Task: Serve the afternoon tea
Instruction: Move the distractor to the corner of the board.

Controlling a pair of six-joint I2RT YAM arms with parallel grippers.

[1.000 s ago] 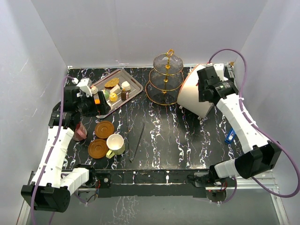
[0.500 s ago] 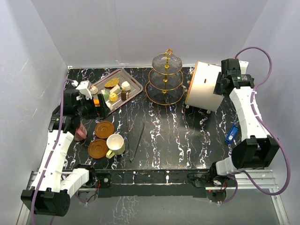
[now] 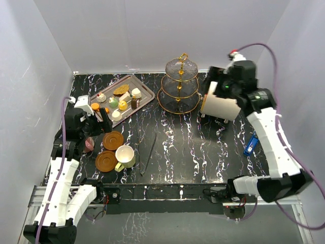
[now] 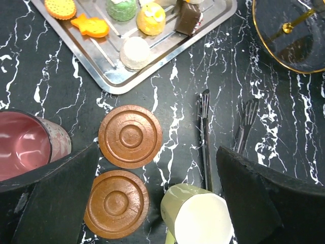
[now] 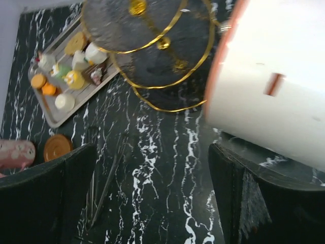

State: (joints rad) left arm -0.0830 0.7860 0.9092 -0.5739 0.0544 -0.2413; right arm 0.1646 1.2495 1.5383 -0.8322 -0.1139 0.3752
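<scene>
Two brown saucers (image 4: 130,136) — flat on the table (image 4: 284,127), directly under the left gripper (image 4: 157,151), fingers (image 4: 51,198) wide apart, maroon cup (image 4: 25,145) just left; right gripper (image 5: 152,148) likewise apart — well off by the stand (image 5: 127,25).

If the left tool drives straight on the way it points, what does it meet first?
Likely the farther brown saucer, or the bare table just beside it; the left tool is open, depth unclear.
</scene>
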